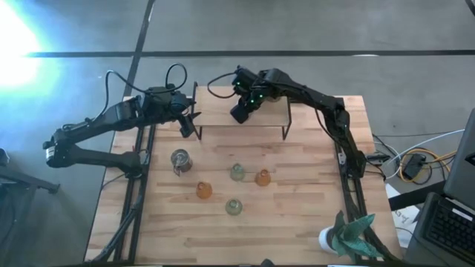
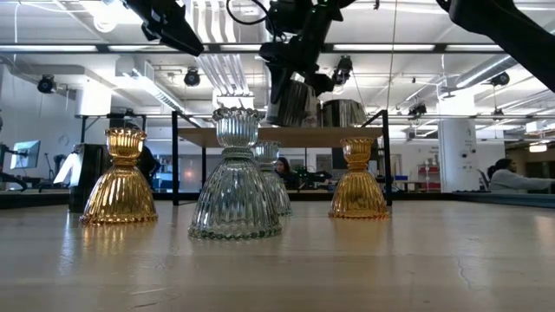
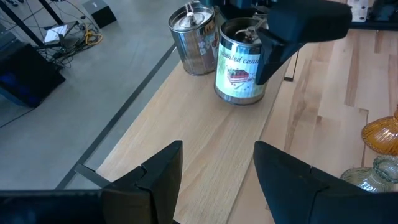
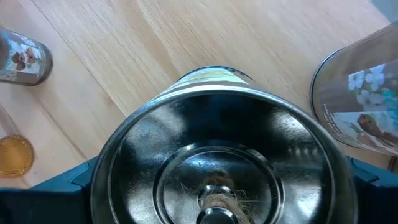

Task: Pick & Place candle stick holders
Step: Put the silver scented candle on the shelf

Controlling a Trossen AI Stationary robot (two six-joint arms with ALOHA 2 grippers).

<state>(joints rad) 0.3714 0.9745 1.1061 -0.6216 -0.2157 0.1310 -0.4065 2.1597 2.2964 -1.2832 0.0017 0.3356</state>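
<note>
Two tins on the shelf (image 1: 223, 132); my right gripper (image 1: 242, 111) spans one silvery holder (image 3: 239, 61), jaws wide, seating it beside its neighbour (image 3: 194, 38); left gripper (image 1: 187, 124) half-open, empty, waiting.

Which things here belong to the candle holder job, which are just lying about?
Job: silvery can in right gripper, at shelf; second can beside it; third can on table; two amber holders; two green holders.
Lying about: white pot with teal leaves; left gripper idle beside shelf.

Two cans (image 3: 217, 53) side by side on the raised shelf (image 1: 223, 130); four glass holders (image 1: 236, 172) on the table (image 1: 297, 215) before it.
</note>
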